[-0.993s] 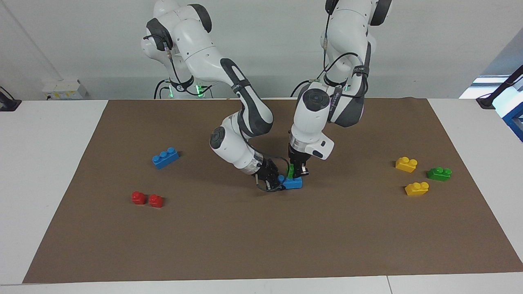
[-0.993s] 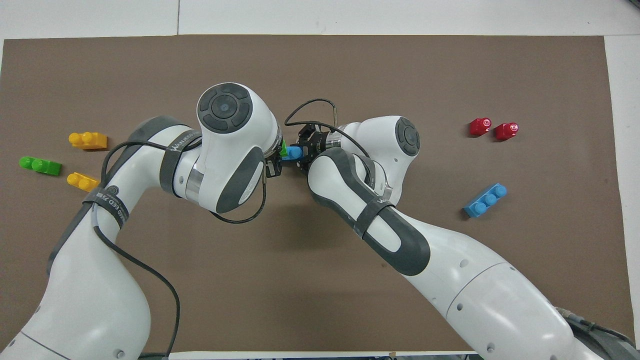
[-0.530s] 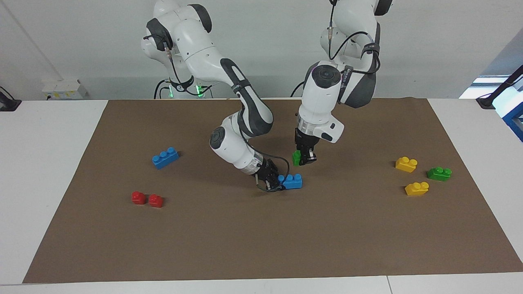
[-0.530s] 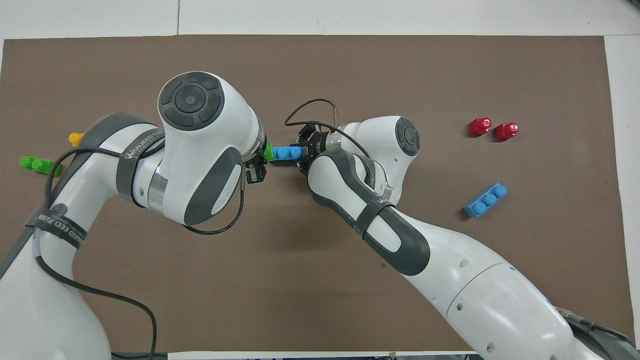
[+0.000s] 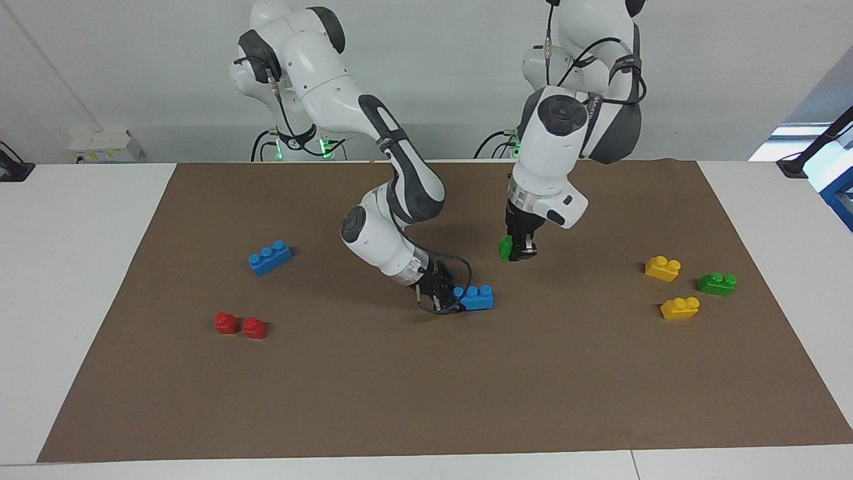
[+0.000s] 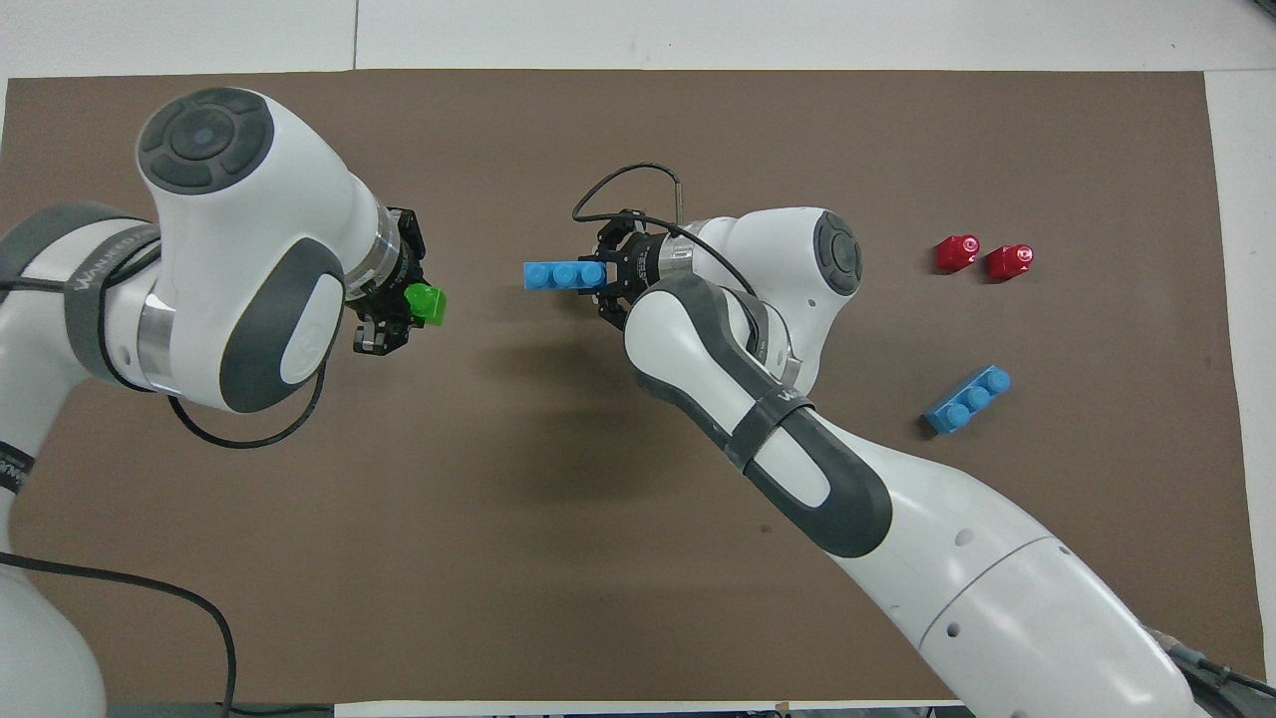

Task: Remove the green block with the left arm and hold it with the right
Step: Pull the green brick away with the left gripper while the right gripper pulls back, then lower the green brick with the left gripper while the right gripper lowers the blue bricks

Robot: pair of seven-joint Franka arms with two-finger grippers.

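My left gripper point(image 5: 518, 253) is shut on the small light-green two-stud block point(image 5: 506, 248) and holds it in the air over the mat, apart from the blue brick. In the overhead view the green block point(image 6: 427, 304) sticks out of the left gripper point(image 6: 403, 311). My right gripper point(image 5: 442, 301) is low at the mat and shut on one end of a blue three-stud brick point(image 5: 477, 297). The overhead view shows the blue brick point(image 6: 564, 274) jutting from the right gripper point(image 6: 610, 275) toward the left arm's end.
On the brown mat point(image 5: 426, 400), two yellow bricks point(image 5: 662, 267) point(image 5: 679, 307) and a darker green brick point(image 5: 716, 283) lie toward the left arm's end. Another blue brick point(image 5: 269, 257) and two red pieces point(image 5: 226, 323) point(image 5: 254, 327) lie toward the right arm's end.
My left gripper pulled the green block off the blue brick, rose, and carried it toward the left arm's end. My right gripper kept its hold on the blue brick.
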